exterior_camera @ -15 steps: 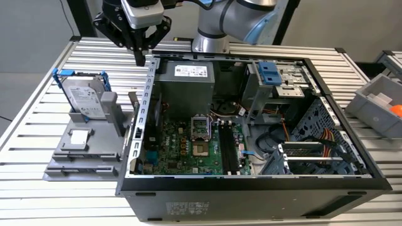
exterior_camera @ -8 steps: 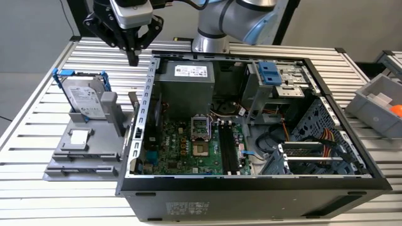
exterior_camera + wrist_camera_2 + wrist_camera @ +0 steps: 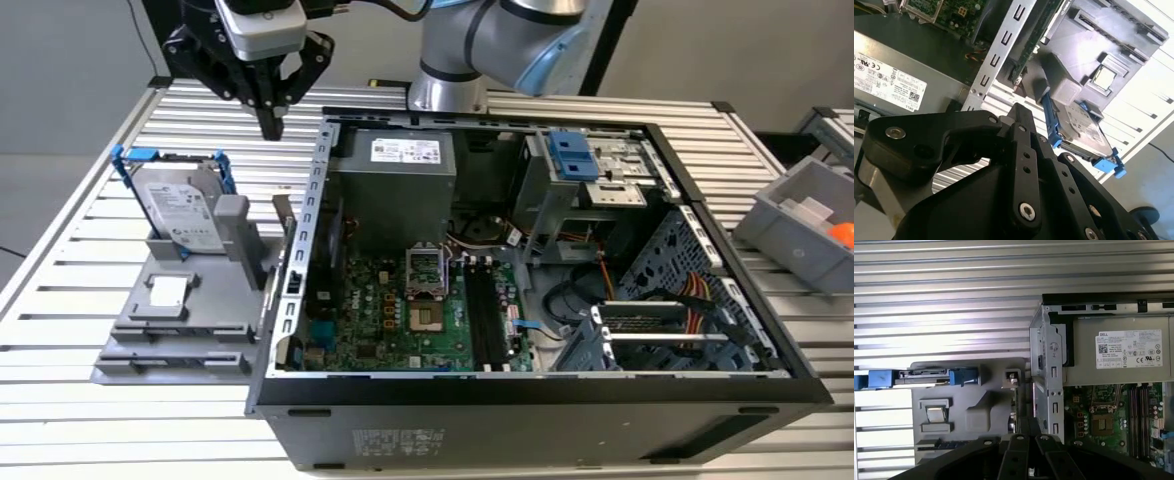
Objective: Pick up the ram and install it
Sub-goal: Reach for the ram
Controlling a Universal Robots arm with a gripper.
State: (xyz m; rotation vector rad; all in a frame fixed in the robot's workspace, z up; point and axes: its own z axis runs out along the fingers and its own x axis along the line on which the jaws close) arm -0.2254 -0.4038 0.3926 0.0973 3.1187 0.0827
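One gripper [image 3: 274,128] hangs above the slatted table [image 3: 80,420], past the far end of the grey fixture [image 3: 174,320] in the exterior view, its fingertips pressed together with nothing between them. The ram [image 3: 284,222], a thin board standing on edge, sits in the fixture just beside the outer wall of the open computer case [image 3: 534,395], apart from the gripper. A hard drive [image 3: 180,205] in a blue frame leans upright on the fixture. Black memory slots [image 3: 483,320] run along the motherboard [image 3: 387,310] inside the case.
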